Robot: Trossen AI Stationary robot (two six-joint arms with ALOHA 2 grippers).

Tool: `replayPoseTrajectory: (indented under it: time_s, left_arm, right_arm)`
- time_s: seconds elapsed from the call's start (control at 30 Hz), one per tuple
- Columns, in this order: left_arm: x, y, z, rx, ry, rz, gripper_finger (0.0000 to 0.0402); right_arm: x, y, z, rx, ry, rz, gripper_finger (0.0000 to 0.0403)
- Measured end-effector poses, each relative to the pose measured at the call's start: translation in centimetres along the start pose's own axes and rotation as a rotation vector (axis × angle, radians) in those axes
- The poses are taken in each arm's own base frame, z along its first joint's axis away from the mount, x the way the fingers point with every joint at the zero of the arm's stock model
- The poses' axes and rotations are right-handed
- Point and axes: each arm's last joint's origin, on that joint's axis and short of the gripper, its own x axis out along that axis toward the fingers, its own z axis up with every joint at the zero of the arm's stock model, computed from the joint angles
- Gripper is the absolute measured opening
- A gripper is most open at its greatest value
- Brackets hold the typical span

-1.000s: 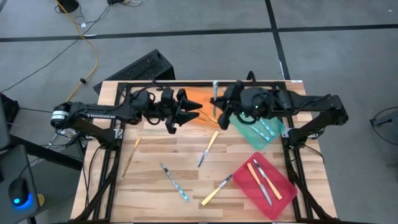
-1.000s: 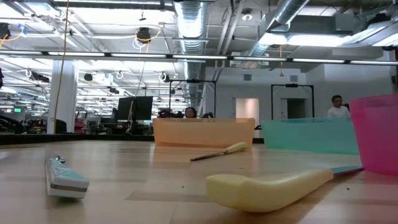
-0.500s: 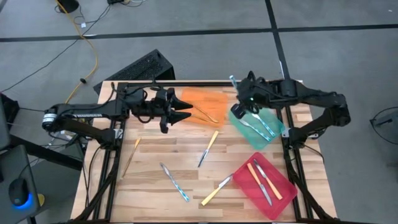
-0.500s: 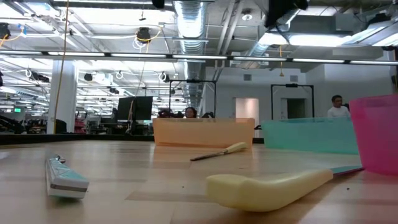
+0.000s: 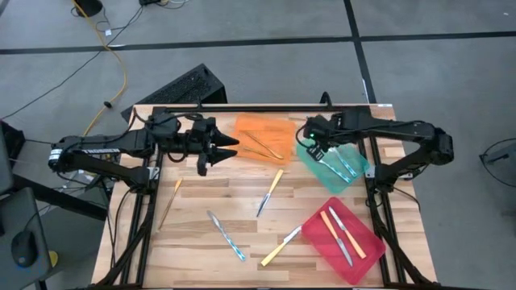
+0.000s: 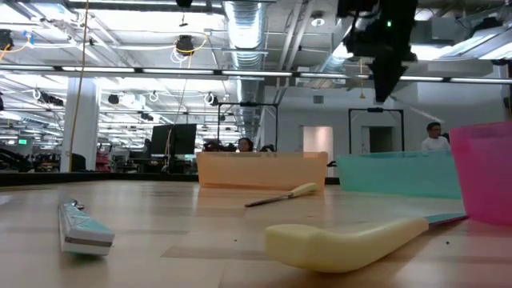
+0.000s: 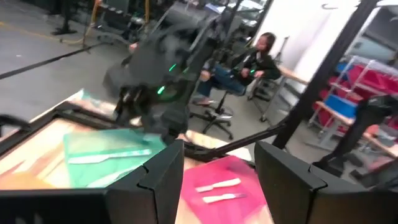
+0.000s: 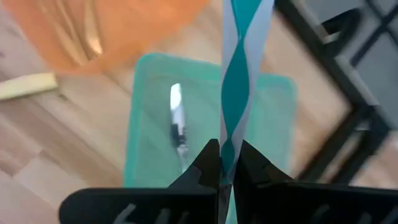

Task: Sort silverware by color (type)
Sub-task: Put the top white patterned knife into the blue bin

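My right gripper [image 5: 311, 147] [image 8: 227, 167] hangs over the left end of the green tray [image 5: 324, 179] and is shut on a utensil with a teal-and-white striped handle [image 8: 239, 68]. In the low view it comes down from above [image 6: 378, 84]. My left gripper [image 5: 230, 146] [image 7: 219, 167] is open, above the table just left of the orange tray [image 5: 256, 127], which holds gold utensils [image 5: 264, 148]. Blue-handled utensils [image 5: 344, 166] lie in the green tray. On the wood lie a gold utensil [image 5: 169, 201], a blue-handled one [image 5: 226, 234] and two yellow-handled ones [image 5: 270, 193] [image 5: 280, 246]. My right gripper pinches the striped handle [image 8: 228, 134] between its two fingers. The handle runs on past the fingertips, along them rather than across. The utensil is lifted clear, above the green tray [image 8: 149, 112]. Which end of it sits between the fingers is hidden by the gripper.
A red tray [image 5: 318, 221] near the right front corner holds orange-handled utensils [image 5: 333, 232]. A black frame runs around the table's edges [image 5: 242, 107]. People show in the room beyond the table [image 7: 258, 59]. Bare wood lies between the loose utensils.
My right gripper has carried the striped utensil from beside the orange tray toward the table's right, over the green tray, and has come down into the low view. My left gripper has drawn back toward the table's left edge, away from the orange tray.
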Motion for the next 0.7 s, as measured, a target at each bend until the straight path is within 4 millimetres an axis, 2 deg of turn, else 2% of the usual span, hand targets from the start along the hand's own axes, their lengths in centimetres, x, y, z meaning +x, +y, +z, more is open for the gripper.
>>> replayPoseTrajectory:
  time_s: [0.37, 0.7]
  left_arm:
    - [-4.4, -1.6, 1.4, 0.065, -0.076, 0.03, 0.0178]
    - [-6.1, -2.6, 1.9, 0.059, -0.125, -0.004, 0.0178]
  right_arm:
    - [5.9, 1.0, -2.9, -0.054, 0.088, 0.092, 0.0025]
    - [8.6, -0.1, -3.7, -0.03, 0.145, 0.125, 0.0025]
